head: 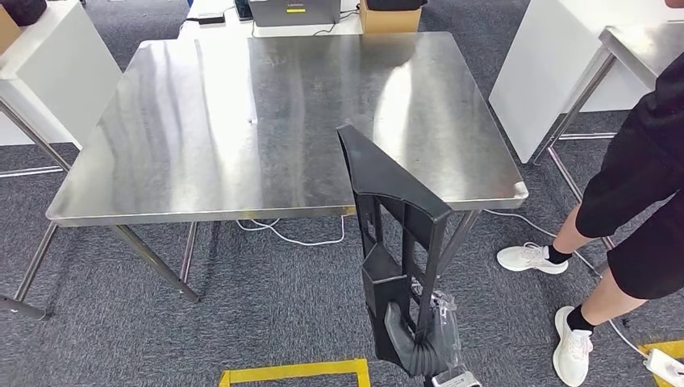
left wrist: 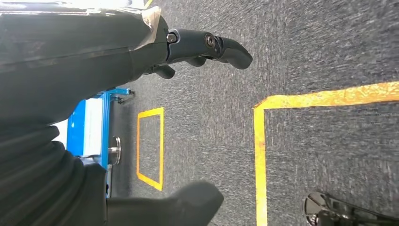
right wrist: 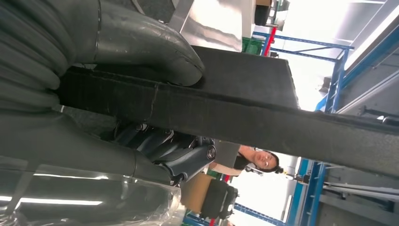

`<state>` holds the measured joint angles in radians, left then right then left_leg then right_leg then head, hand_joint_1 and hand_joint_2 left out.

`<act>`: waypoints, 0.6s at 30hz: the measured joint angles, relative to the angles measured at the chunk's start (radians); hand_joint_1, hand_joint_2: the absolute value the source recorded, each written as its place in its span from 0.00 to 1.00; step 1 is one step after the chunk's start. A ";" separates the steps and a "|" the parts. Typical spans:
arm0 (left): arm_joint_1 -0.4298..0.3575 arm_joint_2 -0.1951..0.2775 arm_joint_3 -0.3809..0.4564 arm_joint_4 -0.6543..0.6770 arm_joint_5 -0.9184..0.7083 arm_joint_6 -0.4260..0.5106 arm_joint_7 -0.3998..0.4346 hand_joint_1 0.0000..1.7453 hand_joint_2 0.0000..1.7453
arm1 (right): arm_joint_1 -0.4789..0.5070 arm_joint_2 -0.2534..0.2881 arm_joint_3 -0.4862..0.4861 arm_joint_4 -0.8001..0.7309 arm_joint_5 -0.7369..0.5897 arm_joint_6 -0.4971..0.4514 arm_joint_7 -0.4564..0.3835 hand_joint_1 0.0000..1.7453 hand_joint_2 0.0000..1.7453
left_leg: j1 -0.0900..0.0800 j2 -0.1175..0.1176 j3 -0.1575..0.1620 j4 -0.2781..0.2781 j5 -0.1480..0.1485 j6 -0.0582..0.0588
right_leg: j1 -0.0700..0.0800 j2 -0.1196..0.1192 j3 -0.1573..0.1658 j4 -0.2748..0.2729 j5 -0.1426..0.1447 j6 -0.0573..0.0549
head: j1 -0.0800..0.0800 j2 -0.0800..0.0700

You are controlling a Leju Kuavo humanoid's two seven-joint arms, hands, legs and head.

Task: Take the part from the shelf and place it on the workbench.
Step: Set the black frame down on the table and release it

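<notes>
— Head view first: what surface is in front of you?
— A stainless steel workbench point(head: 242, 121) on grey carpet point(head: 266, 298), yellow floor tape point(head: 294, 372) near my feet, a white cable point(head: 290, 236) under the bench, and a person point(head: 637, 201) in black standing to my right.

— And the part?
— My right hand point(head: 423, 339) grips the black plastic part point(head: 395, 210) low down; its top rises over the bench's near edge. My thumb point(right wrist: 141, 42) presses its flat face.

— Your left hand point(left wrist: 155, 56)?
— It hangs over the carpet, fingers point(left wrist: 221, 47) apart, holding nothing.
</notes>
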<state>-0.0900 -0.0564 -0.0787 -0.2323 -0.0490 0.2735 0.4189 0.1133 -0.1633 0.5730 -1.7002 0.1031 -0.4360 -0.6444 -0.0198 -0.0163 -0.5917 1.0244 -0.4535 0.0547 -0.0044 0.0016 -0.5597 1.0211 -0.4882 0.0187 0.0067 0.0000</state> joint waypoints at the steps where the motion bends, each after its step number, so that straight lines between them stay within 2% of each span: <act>1: -0.001 0.000 0.000 0.000 0.000 0.000 0.000 0.00 1.00 | 0.000 0.001 -0.001 0.000 0.002 0.002 0.002 1.00 1.00 | 0.001 0.000 -0.001 0.000 -0.001 -0.004 | -0.003 0.000 0.003 -0.002 0.003 -0.006 | 0.000 0.000; 3: -0.001 0.001 -0.001 0.000 0.000 0.000 0.000 0.00 1.00 | -0.002 0.005 -0.002 0.000 0.005 0.006 0.005 1.00 1.00 | 0.005 0.002 -0.008 0.022 -0.016 -0.016 | -0.011 -0.001 0.008 -0.007 0.008 -0.017 | -0.002 0.000; 4: -0.002 0.000 -0.002 0.000 0.000 0.000 0.000 0.00 1.00 | -0.004 0.009 -0.002 0.000 0.006 0.007 0.008 1.00 1.00 | 0.008 0.003 -0.023 0.055 -0.038 -0.023 | -0.017 -0.001 0.011 -0.009 0.010 -0.022 | -0.004 0.000; 7: -0.003 0.000 -0.003 0.000 0.000 0.001 0.000 0.00 1.00 | -0.008 0.018 -0.002 0.000 0.010 0.009 0.015 1.00 1.00 | 0.026 0.008 -0.114 0.240 -0.126 -0.046 | -0.020 -0.002 0.012 -0.010 0.009 -0.028 | -0.010 0.000; 8: -0.003 0.000 -0.004 0.000 0.000 0.001 0.000 0.00 1.00 | -0.009 0.020 -0.002 0.000 0.011 0.010 0.016 1.00 1.00 | 0.032 0.009 -0.137 0.279 -0.134 -0.052 | -0.021 -0.002 0.012 -0.010 0.009 -0.027 | -0.011 0.000; 9: -0.003 0.000 -0.004 0.000 0.000 0.001 0.000 0.00 1.00 | -0.009 0.021 -0.002 0.000 0.012 0.010 0.017 1.00 1.00 | 0.037 0.010 -0.140 0.280 -0.121 -0.057 | -0.023 -0.001 0.013 -0.010 0.008 -0.026 | -0.011 0.000; 10: -0.004 0.000 -0.005 0.000 0.000 0.001 0.000 0.00 1.00 | -0.009 0.022 -0.002 0.000 0.012 0.011 0.018 1.00 1.00 | 0.042 0.012 -0.123 0.238 -0.090 -0.061 | -0.026 -0.001 0.015 -0.010 0.006 -0.023 | -0.011 0.000; 11: -0.004 0.000 -0.005 0.000 0.000 0.001 0.000 0.00 1.00 | -0.009 0.023 -0.002 0.000 0.012 0.011 0.019 1.00 1.00 | 0.046 0.016 -0.088 0.167 -0.051 -0.065 | -0.029 -0.001 0.019 -0.010 0.004 -0.019 | -0.011 0.000; 13: -0.008 0.000 -0.005 0.000 0.000 0.001 0.000 0.00 1.00 | -0.010 0.026 -0.003 0.000 0.013 0.011 0.019 1.00 1.00 | 0.047 0.020 -0.023 0.040 -0.004 -0.067 | -0.028 0.000 0.024 -0.010 -0.002 -0.007 | -0.012 0.000; 14: -0.010 0.000 -0.005 0.000 0.000 0.001 0.000 0.00 1.00 | -0.012 0.027 -0.003 0.000 0.013 0.012 0.019 1.00 1.00 | 0.044 0.019 -0.008 0.011 0.002 -0.063 | -0.026 0.000 0.025 -0.010 -0.004 0.000 | -0.012 0.000; 17: -0.012 0.000 -0.005 0.000 0.000 0.001 0.000 0.00 1.00 | -0.015 0.029 -0.004 0.000 0.013 0.013 0.019 1.00 1.00 | 0.034 0.014 -0.003 -0.002 0.001 -0.036 | -0.024 -0.001 0.026 -0.017 -0.005 0.024 | -0.012 0.000; 18: -0.012 -0.001 -0.005 0.000 0.000 0.001 0.000 0.00 1.00 | -0.015 0.029 -0.005 0.000 0.013 0.013 0.019 1.00 1.00 | 0.032 0.013 -0.001 -0.005 0.003 -0.030 | -0.023 -0.002 0.026 -0.015 -0.006 0.028 | -0.011 0.000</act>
<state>-0.1023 -0.0569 -0.0839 -0.2325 -0.0492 0.2743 0.4185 0.0980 -0.1343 0.5683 -1.7003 0.1164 -0.4228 -0.6252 0.0120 -0.0035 -0.5929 1.0190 -0.4503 0.0250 -0.0270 -0.0006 -0.5336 1.0060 -0.4944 0.0472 -0.0047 0.0000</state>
